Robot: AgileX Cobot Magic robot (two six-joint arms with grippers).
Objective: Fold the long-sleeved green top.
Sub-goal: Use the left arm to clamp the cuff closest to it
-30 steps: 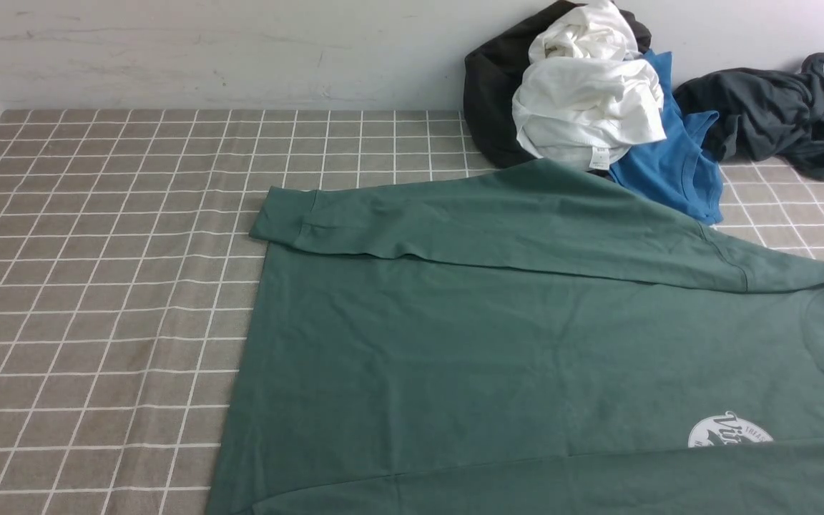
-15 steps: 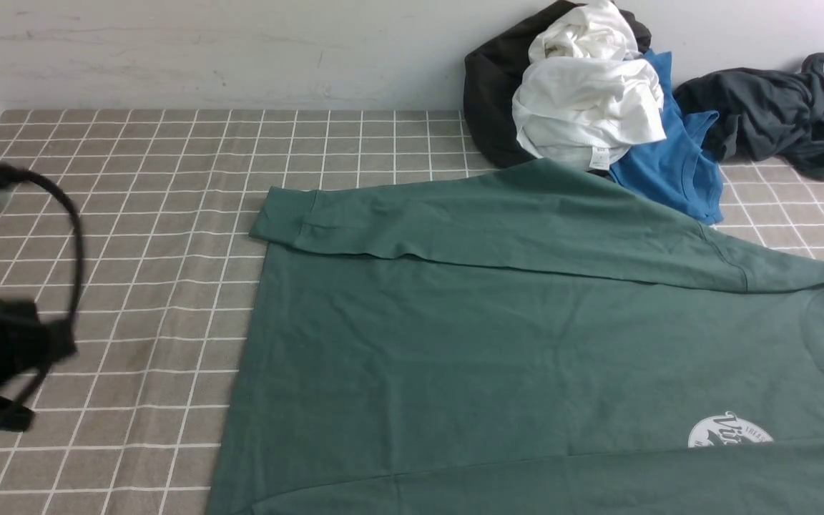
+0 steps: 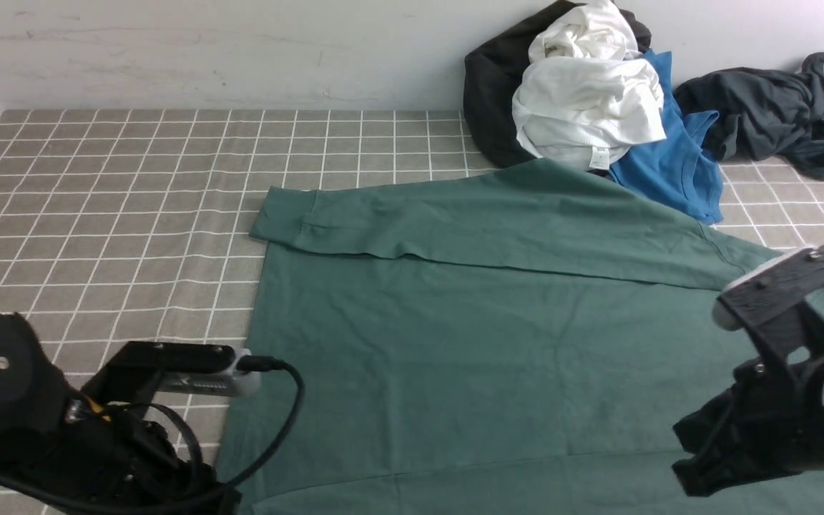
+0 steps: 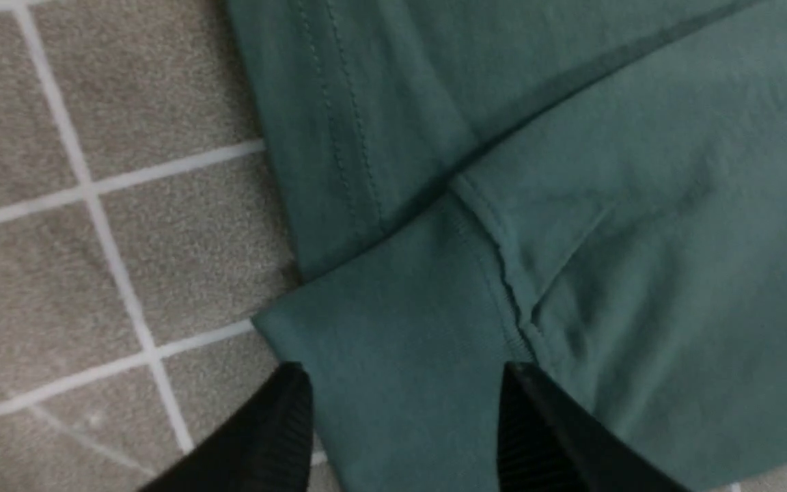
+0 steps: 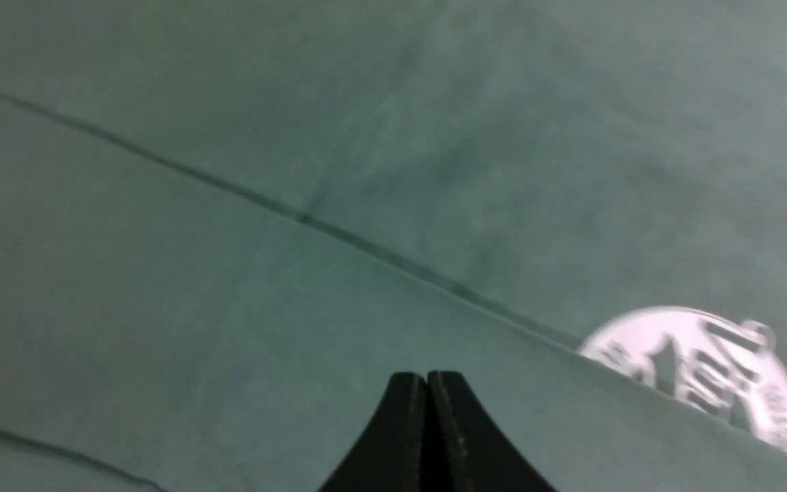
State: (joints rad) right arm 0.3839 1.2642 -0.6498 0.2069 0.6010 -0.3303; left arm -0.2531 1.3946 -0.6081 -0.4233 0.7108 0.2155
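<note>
The green long-sleeved top point(image 3: 455, 343) lies flat on the checked cloth, its hem towards the left. The far sleeve point(image 3: 491, 222) is folded across the body, and the near sleeve point(image 3: 526, 486) runs along the front edge. My left arm point(image 3: 97, 422) stands at the hem's near corner. In the left wrist view the left gripper point(image 4: 404, 372) is open just above the near sleeve's cuff point(image 4: 393, 342), with nothing gripped. My right arm point(image 3: 777, 400) hides the collar. The right gripper point(image 5: 427, 376) is shut and empty over the near sleeve, beside the white logo point(image 5: 708, 376).
A pile of clothes sits at the back right against the wall: a white garment point(image 3: 587, 100), a bright blue shirt point(image 3: 669, 157), a black garment point(image 3: 491, 93) and a dark grey garment point(image 3: 777, 114). Bare checked tablecloth point(image 3: 97, 214) lies left of the top.
Both arms have come into the front view. The left arm swung in from the left edge to the hem's near corner. The right arm now covers the collar and logo.
</note>
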